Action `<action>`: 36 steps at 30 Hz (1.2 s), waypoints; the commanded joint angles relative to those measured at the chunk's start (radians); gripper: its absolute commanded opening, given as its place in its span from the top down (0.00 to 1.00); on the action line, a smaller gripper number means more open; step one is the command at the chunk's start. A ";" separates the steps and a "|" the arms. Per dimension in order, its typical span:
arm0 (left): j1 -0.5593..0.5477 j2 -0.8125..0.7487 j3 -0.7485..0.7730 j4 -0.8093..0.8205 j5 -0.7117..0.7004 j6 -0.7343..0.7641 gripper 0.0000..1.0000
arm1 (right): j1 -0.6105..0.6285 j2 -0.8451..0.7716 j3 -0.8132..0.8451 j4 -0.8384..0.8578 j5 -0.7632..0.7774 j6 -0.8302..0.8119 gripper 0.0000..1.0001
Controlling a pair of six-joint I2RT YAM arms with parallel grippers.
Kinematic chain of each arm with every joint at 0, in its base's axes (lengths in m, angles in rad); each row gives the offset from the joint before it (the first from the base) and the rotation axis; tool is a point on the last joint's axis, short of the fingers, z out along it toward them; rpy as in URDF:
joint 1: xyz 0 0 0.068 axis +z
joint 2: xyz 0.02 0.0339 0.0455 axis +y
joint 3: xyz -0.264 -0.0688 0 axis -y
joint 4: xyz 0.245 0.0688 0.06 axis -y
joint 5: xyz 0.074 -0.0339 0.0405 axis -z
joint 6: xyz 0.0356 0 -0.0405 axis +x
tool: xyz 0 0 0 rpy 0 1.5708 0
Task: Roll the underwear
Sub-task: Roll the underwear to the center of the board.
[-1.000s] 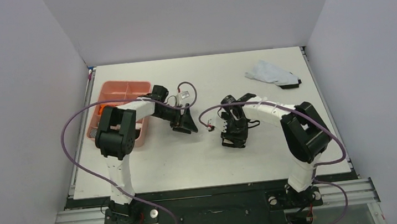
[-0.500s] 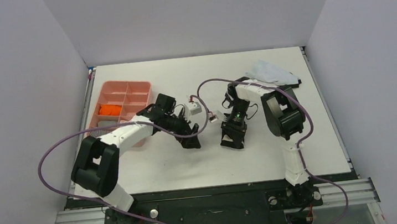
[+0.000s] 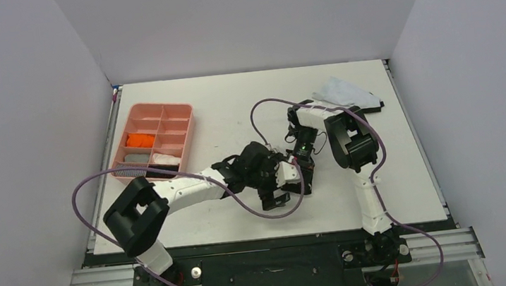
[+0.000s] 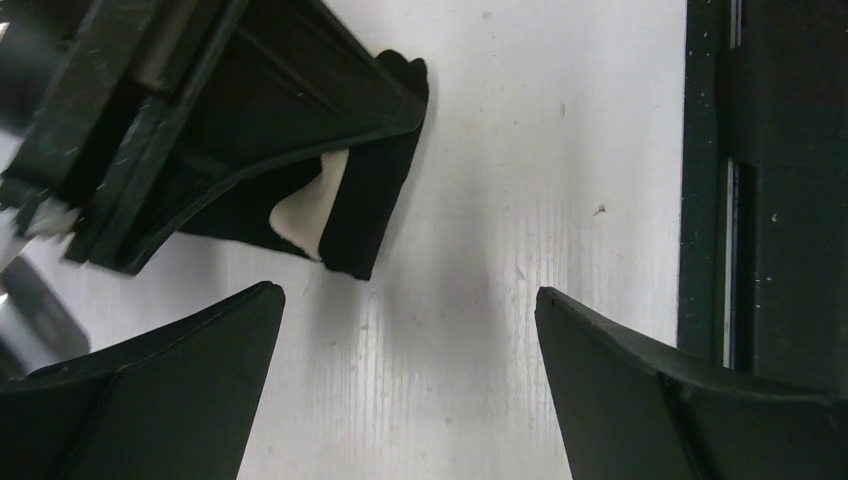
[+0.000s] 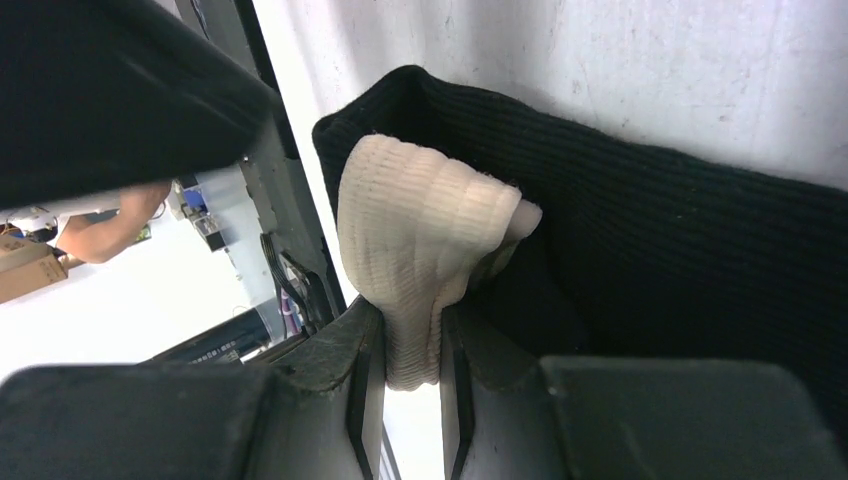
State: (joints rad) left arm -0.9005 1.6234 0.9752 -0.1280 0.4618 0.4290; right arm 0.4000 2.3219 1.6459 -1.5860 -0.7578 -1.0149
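Observation:
The black underwear (image 5: 660, 250) with its beige waistband (image 5: 415, 225) lies mid-table. My right gripper (image 5: 410, 345) is shut on a fold of the waistband, and in the top view (image 3: 304, 167) it covers most of the garment. My left gripper (image 4: 407, 295) is open and empty. It sits low over bare table just short of the garment's near corner (image 4: 360, 215), and shows beside the right gripper in the top view (image 3: 284, 186). The orange underwear (image 3: 140, 139) lies in a compartment of the pink tray (image 3: 185, 132).
A pale cloth (image 3: 343, 91) with a dark item (image 3: 372, 105) beside it lies at the back right. The tray holds other small rolled cloths. The table's front edge (image 4: 705, 200) is close to my left gripper's right finger. Purple cables loop near both arms.
My left arm has swung from beside the tray to mid-table, right next to the right gripper and the black underwear. The right gripper has stayed on the garment while its arm turned.

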 commanded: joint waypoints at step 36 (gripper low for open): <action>-0.107 0.261 0.120 0.256 -0.168 0.168 0.28 | 0.001 0.054 0.026 0.029 0.001 -0.010 1.00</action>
State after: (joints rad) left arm -1.0069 1.8492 1.0344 0.0280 0.2932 0.5957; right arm 0.3836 2.3528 1.6550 -1.6157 -0.7708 -0.9989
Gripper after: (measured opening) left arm 0.788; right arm 0.162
